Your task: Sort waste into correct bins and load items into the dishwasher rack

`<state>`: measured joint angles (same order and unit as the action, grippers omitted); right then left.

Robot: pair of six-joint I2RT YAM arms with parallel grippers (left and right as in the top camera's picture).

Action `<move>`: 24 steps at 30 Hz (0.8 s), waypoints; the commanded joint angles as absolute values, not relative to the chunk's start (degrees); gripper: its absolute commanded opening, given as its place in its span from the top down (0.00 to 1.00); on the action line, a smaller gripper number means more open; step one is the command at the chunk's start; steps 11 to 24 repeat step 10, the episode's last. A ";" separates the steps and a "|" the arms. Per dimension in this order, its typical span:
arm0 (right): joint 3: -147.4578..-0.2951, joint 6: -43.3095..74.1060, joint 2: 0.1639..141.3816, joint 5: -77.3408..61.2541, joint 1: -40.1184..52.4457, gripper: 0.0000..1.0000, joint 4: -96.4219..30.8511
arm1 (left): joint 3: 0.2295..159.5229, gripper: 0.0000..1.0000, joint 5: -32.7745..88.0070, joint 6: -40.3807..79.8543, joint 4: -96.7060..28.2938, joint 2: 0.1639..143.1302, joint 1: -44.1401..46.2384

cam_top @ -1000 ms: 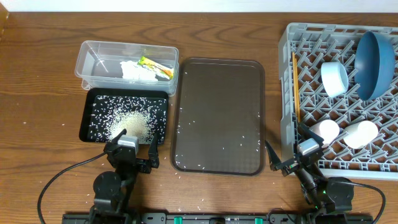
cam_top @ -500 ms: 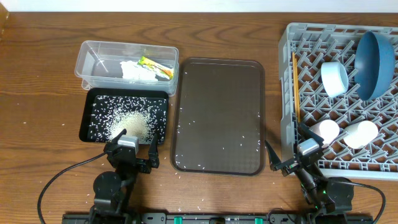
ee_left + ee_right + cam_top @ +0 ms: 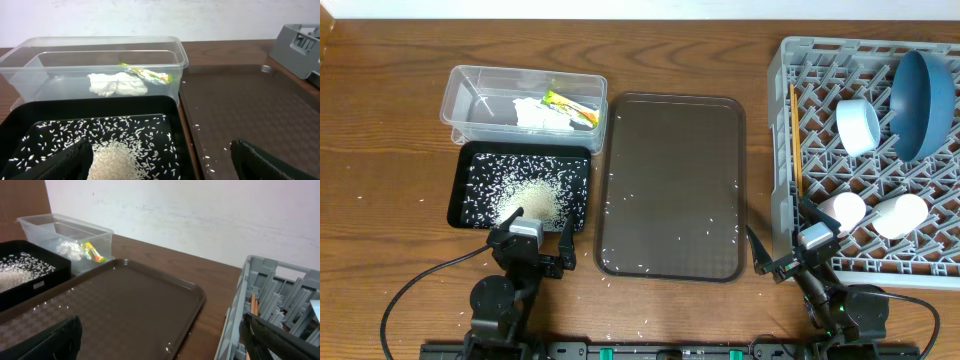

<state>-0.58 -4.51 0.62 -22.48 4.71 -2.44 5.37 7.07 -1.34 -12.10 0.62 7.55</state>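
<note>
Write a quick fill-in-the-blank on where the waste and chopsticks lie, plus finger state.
1. The napkin and the wrapper lie in the ____ tub.
2. The rice heap sits in the ____ tray.
3. The chopsticks lie in the rack on the side nearest the ____ serving tray.
4. The left arm's fingers and the right arm's fingers stand ____, holding nothing.
Missing words: clear; black; brown; open.
</note>
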 commanded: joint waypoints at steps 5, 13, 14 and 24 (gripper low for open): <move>-0.30 -3.68 0.32 -22.72 4.25 0.01 -2.37 | 3.92 0.09 6.39 -1.50 -12.51 0.23 7.42; -0.30 -3.68 0.32 -22.72 4.25 0.01 -2.39 | 3.92 0.09 6.37 -1.50 -12.49 0.23 7.42; -0.30 -3.68 0.32 -22.72 4.25 0.01 -2.39 | 3.92 0.09 6.37 -1.50 -12.49 0.23 7.42; -0.30 -3.68 0.32 -22.72 4.25 0.01 -2.39 | 3.92 0.09 6.37 -1.50 -12.49 0.23 7.42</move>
